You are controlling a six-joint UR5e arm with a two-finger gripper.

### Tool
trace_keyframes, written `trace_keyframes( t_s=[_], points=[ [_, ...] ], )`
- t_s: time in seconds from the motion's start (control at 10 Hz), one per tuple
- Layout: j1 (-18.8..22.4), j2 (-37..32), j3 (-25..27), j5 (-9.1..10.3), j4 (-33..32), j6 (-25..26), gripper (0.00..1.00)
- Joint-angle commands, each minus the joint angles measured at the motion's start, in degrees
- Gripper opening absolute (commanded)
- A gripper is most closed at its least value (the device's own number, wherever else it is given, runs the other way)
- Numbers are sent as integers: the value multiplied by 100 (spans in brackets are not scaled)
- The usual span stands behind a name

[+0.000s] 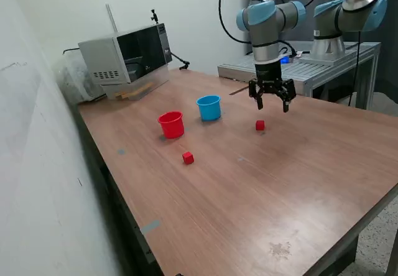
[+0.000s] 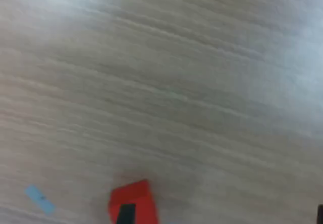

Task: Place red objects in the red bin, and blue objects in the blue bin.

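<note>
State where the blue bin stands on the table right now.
In the exterior view, the blue bin stands upright on the table, just right of the red bin and left of the gripper.

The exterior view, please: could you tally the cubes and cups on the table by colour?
Red cubes: 2
Red cups: 1
Light-blue cups: 1
Blue cubes: 0 visible
Total: 4

red cubes [image 1: 260, 125] red | red bin [image 1: 171, 125] red | blue bin [image 1: 209, 107] light blue | table [image 1: 261, 189] brown woodgrain
</note>
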Motion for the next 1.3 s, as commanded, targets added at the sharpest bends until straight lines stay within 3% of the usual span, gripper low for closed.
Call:
trace_keyframes(
  t_s=[0.0,0.3,0.4,1.2],
  points=[
    [-48,267,-83,142,24,-952,100],
    [-320,496,-154,142,42,-1882,100],
    [-408,514,-223,142,42,-1982,100],
    [-382,497,-250,159,68,-2053,100]
  ],
)
